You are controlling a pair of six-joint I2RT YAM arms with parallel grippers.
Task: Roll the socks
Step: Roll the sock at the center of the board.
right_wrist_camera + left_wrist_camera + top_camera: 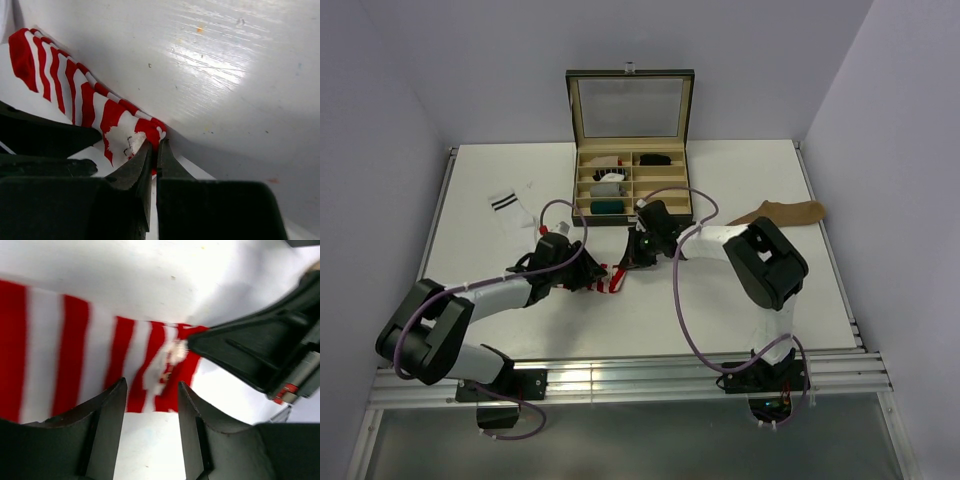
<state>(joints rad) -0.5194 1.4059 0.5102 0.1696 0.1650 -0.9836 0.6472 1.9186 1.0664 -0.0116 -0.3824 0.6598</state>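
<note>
On the white worktop (620,320), seen from above, a red-and-white striped sock (613,277) lies near the middle between the two arms. The left tool (592,276) and right tool (632,262) meet it from either side. A white sock (510,208) with dark cuff stripes lies far left, and a tan sock (782,212) far right. An open box (576,185) of compartments stands behind.

Left wrist view: the left tool (151,407) is released, fingers apart over the flat striped sock (75,350). The right tool (192,342) nips the sock's end.

Right wrist view: the right tool (154,150) is clenched on the striped sock's (75,95) edge.
</note>
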